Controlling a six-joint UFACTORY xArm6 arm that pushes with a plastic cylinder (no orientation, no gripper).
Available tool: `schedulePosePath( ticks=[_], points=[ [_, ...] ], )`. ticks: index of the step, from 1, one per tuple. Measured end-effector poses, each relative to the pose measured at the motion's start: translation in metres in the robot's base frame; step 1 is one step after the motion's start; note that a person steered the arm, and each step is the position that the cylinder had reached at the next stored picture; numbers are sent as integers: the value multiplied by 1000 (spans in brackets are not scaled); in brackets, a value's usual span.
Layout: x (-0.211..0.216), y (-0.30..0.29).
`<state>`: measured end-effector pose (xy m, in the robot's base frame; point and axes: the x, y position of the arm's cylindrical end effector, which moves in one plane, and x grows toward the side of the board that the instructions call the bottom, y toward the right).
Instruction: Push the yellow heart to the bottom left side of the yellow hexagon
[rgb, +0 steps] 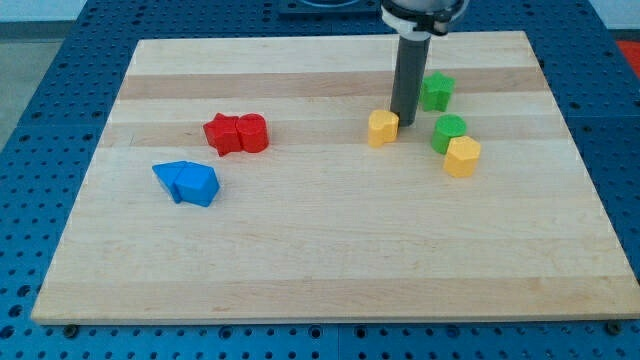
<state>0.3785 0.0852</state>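
The yellow heart (382, 128) lies on the wooden board (330, 250), right of the middle in the upper half. The yellow hexagon (461, 157) lies to its lower right, touching the green round block (449, 131) above it. My tip (404, 121) stands against the heart's upper right side, between the heart and the green star (436, 91). The heart is up and to the left of the hexagon, about a block's width apart from it.
Two red blocks (237, 133) sit pressed together at the view's left of centre. Two blue blocks (188, 182) sit together below and left of them. The board's right edge is well to the right of the hexagon.
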Motion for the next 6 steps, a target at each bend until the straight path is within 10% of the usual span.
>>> schedulePosePath(
  ticks=[4, 6],
  points=[
    [-5, -38],
    [109, -50]
  ],
)
